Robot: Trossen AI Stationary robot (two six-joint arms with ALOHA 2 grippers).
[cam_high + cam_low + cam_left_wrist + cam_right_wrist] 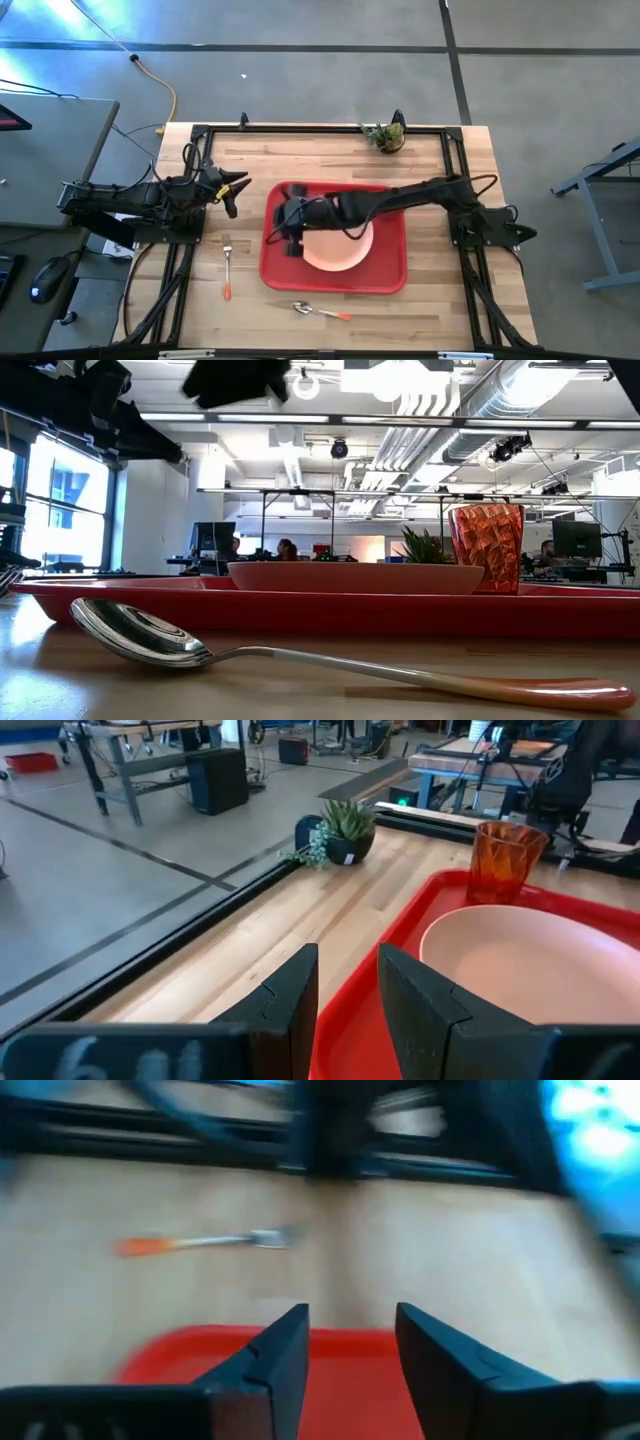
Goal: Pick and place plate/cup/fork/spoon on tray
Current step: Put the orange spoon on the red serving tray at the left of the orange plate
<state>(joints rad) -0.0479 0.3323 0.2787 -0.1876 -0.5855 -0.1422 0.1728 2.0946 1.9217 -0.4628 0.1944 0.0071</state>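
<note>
The red tray (385,275) lies mid-table. The peach plate (340,250) rests flat in it, and the red-orange cup (505,860) stands upright on the tray beyond the plate; the right arm hides the cup in the high view. The fork (227,265) lies on the table left of the tray and also shows in the right wrist view (205,1240). The spoon (320,311) lies on the table near the front edge. My right gripper (285,232) hovers open and empty over the tray's left part. My left gripper (238,190) is slightly open and empty, left of the tray's far-left corner.
A small potted plant (385,136) stands at the table's far edge, right of centre. A black frame (300,130) runs along the far edge and both sides. Bare wood lies to the right of the tray (440,270).
</note>
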